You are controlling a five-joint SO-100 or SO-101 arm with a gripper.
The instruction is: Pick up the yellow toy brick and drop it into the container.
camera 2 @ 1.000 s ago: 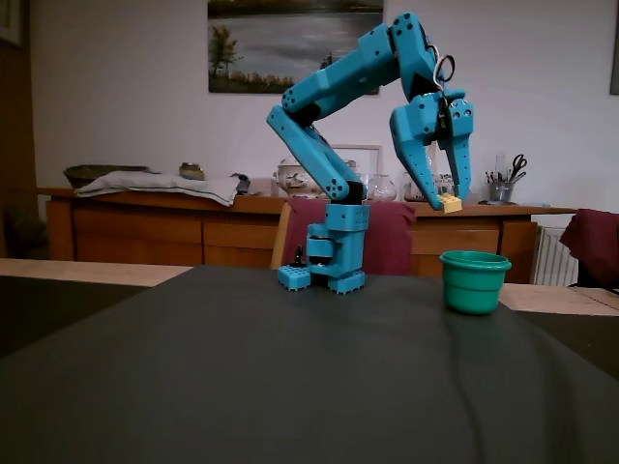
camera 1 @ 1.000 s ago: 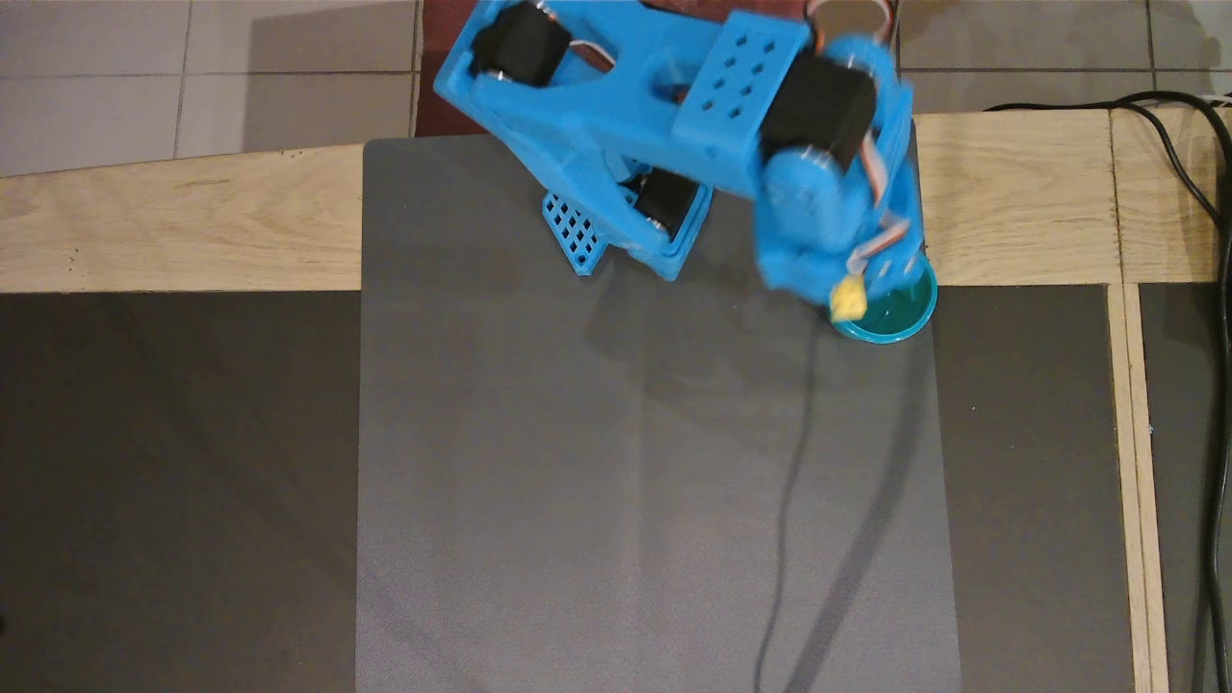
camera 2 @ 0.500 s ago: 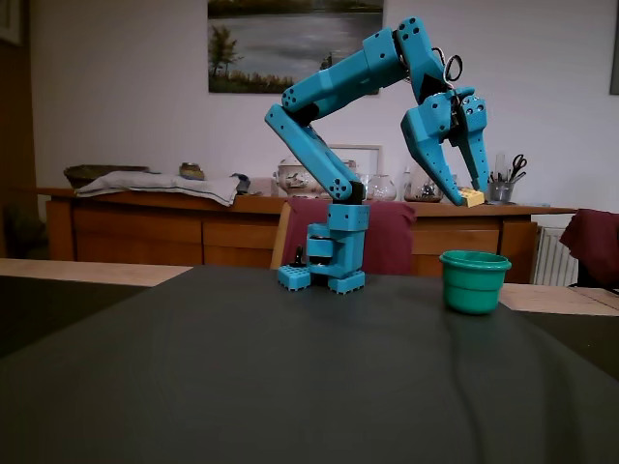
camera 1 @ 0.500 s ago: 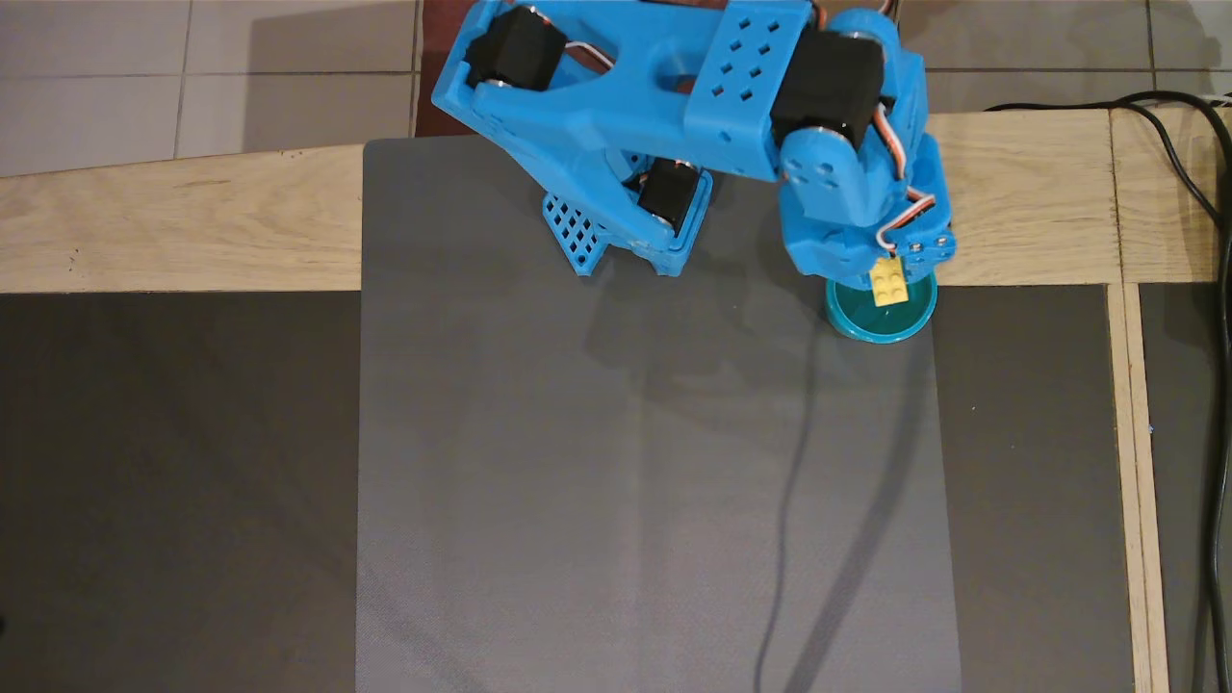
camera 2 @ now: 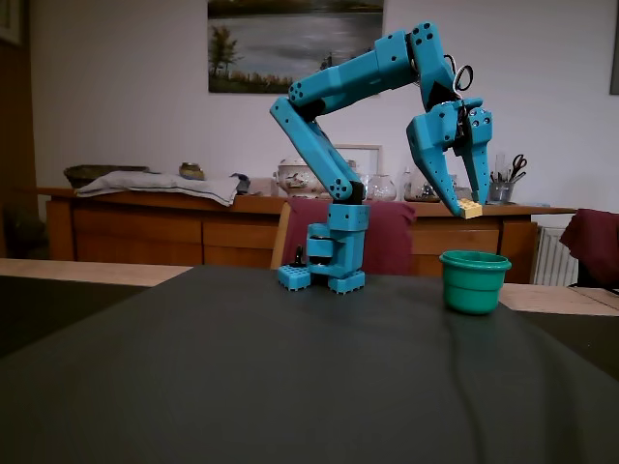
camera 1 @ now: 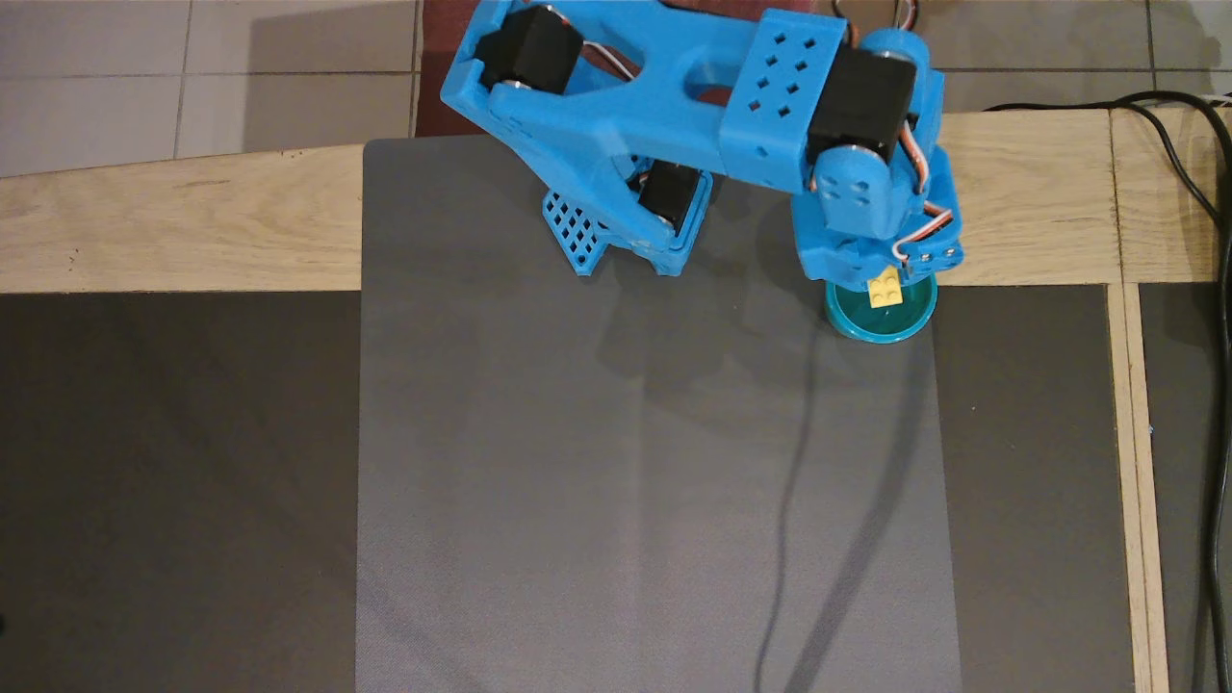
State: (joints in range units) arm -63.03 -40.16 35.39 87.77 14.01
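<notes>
Hovering: the gripper (camera 2: 469,205) hangs well above the container (camera 2: 474,280) in the fixed view, fingertips pointing down, with clear air between the tips and the rim.
Landmark: the container, a teal cup, stands on the grey mat (camera 1: 654,500) at the mat's right edge in the overhead view, close to the wooden table border (camera 1: 1030,202).
Brick: the yellow toy brick (camera 2: 470,208) is pinched at the very tips of the fingers; in the overhead view the yellow toy brick (camera 1: 885,288) shows over the cup's opening, toward its upper rim, studs facing up.
Reason for the pose: the arm (camera 1: 674,87) is folded over from its base (camera 2: 334,266), which sits left of the container in the fixed view, so that the load is carried above the opening; this looks like the pose for a drop.
Grip: the jaws stand narrowly apart, closed just to the brick's width, clamped on it.
Contact: the gripper touches only the brick, not the cup.
Judgement: the carry seems nearly done; letting go remains, and the brick sits off-centre toward the rim, so it could clip the edge.
</notes>
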